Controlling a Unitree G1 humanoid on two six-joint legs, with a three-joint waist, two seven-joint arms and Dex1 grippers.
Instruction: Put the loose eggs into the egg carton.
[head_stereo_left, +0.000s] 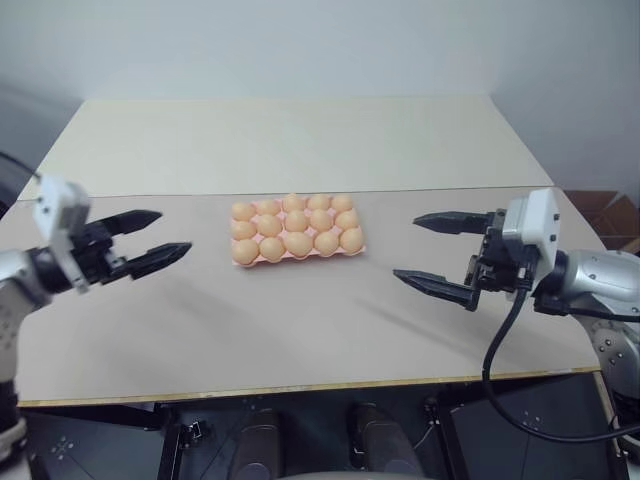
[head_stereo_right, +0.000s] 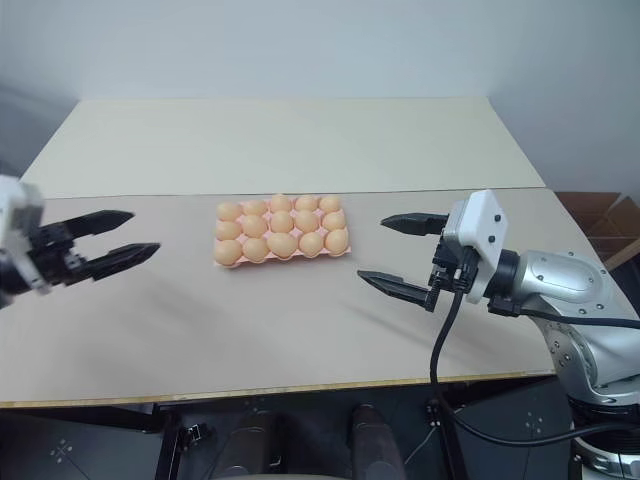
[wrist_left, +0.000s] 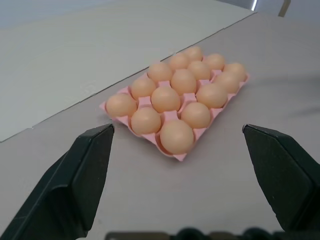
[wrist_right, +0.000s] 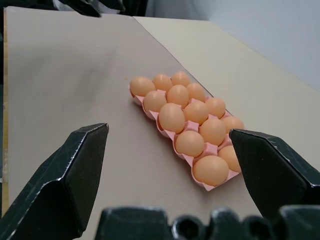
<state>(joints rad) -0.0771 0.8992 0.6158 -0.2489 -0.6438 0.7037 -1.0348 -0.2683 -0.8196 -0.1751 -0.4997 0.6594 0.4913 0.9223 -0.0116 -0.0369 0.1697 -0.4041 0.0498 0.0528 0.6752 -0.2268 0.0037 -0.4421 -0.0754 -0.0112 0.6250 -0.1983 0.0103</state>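
Observation:
The pink egg carton lies flat in the middle of the table, and tan-orange eggs sit in its cups in three rows. Loose eggs are out of view: every egg I see rests in a cup. My left gripper hovers left of the carton, open and empty, pointing toward it. On the carton's right, my right gripper is open and empty too, fingers aimed at it. Both stand well apart from the carton. The left wrist view looks at the carton between its spread fingers, as does the right wrist view.
The table is a grey-beige board with a paler board butted behind it. Its front edge runs well on my side of the grippers. A black cable hangs from my right wrist. A brown box sits beyond the table's right side.

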